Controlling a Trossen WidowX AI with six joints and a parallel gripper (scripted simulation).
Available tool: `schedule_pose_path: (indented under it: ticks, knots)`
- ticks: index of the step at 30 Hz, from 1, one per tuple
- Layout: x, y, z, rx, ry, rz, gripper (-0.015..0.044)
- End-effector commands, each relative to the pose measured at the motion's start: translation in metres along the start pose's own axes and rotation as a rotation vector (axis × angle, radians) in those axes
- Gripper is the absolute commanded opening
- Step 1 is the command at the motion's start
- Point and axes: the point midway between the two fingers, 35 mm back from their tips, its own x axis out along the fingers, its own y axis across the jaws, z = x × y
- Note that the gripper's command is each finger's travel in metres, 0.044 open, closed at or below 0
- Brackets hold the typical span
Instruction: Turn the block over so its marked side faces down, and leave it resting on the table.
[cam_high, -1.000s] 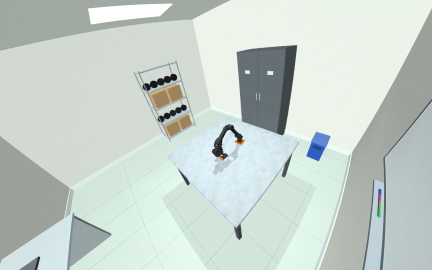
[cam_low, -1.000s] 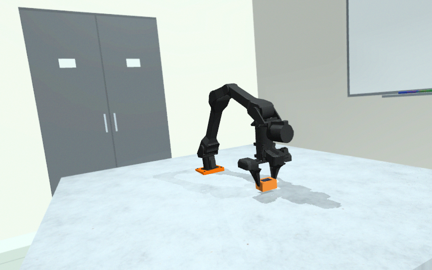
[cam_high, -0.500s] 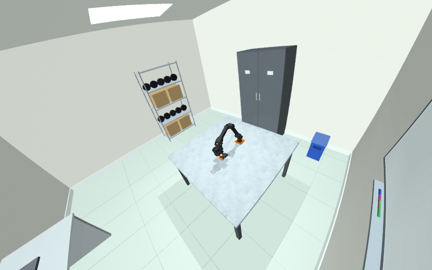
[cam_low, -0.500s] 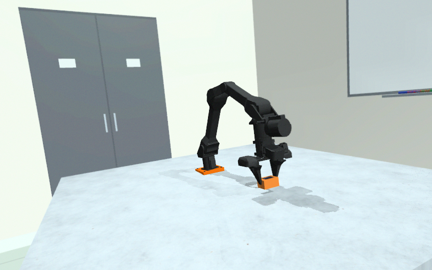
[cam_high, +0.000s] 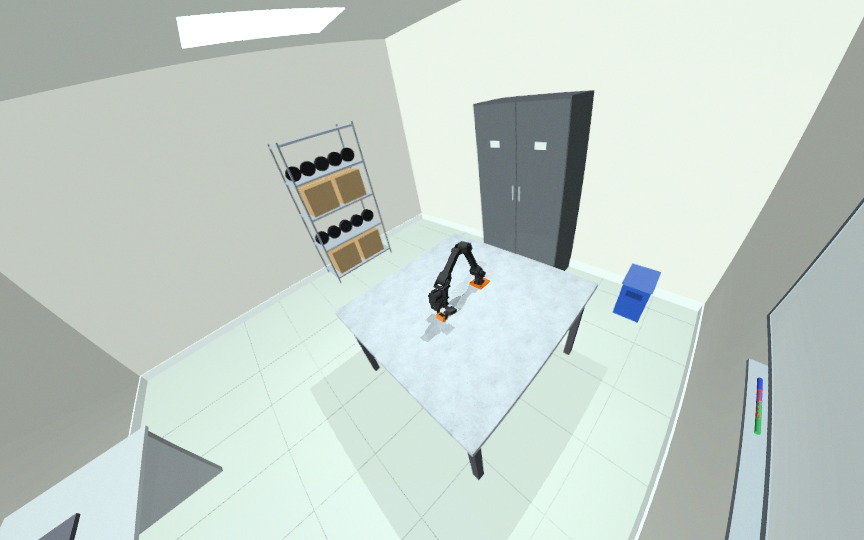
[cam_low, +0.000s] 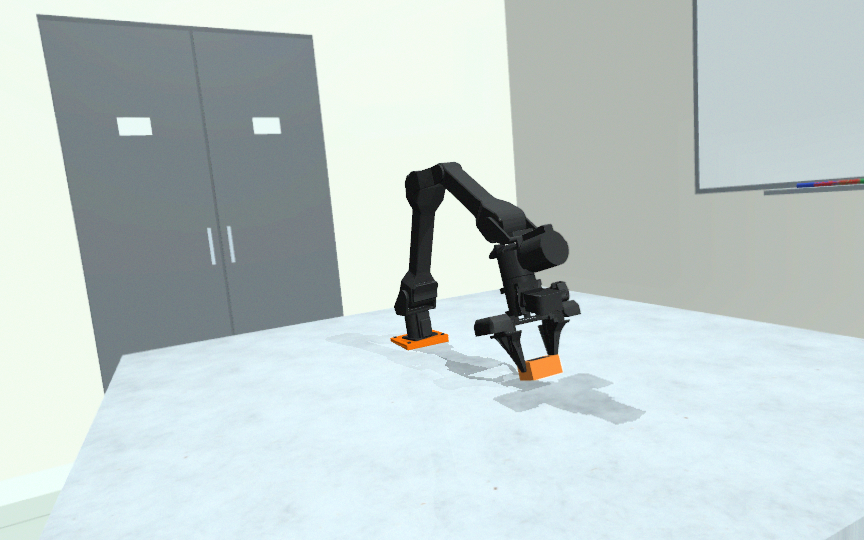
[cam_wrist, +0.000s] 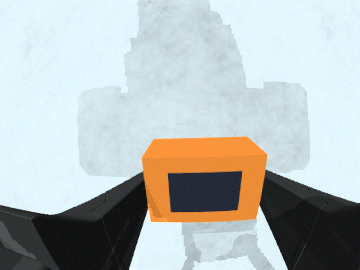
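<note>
The orange block (cam_high: 440, 317) (cam_low: 544, 368) (cam_wrist: 200, 149) is held between the two black fingers of my gripper (cam_low: 539, 362) (cam_wrist: 202, 176), which is shut on its two ends. The block's dark marked rectangle (cam_wrist: 206, 192) faces the wrist camera, up toward the palm. In the exterior view the block is tilted, and its marked top can't be seen. The block seems to be just above the table (cam_high: 484, 382) (cam_low: 318, 445); a small gap is hard to judge. Its underside is hidden.
The arm's orange base plate (cam_high: 479, 283) (cam_low: 420, 341) is on the table behind the block. The arm's shadow (cam_low: 573, 397) (cam_wrist: 190, 110) falls around the block. A grey cabinet (cam_high: 528, 178) (cam_low: 159, 191), a shelf rack and a blue bin (cam_high: 637, 296) stand off the table.
</note>
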Motion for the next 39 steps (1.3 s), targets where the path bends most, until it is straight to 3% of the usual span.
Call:
schedule_pose_path:
  ticks: [1, 15, 22, 39]
  knots:
    - [-0.003, -0.001, 0.0, -0.004, -0.074, -0.004, 0.0]
    - [-0.007, -0.002, -0.007, 0.0, -0.264, -0.003, 0.0]
    - [-0.007, -0.002, -0.007, 0.0, -0.276, -0.003, 0.0]
    - [0.025, 0.0, -0.003, -0.021, -0.524, -0.006, 0.0]
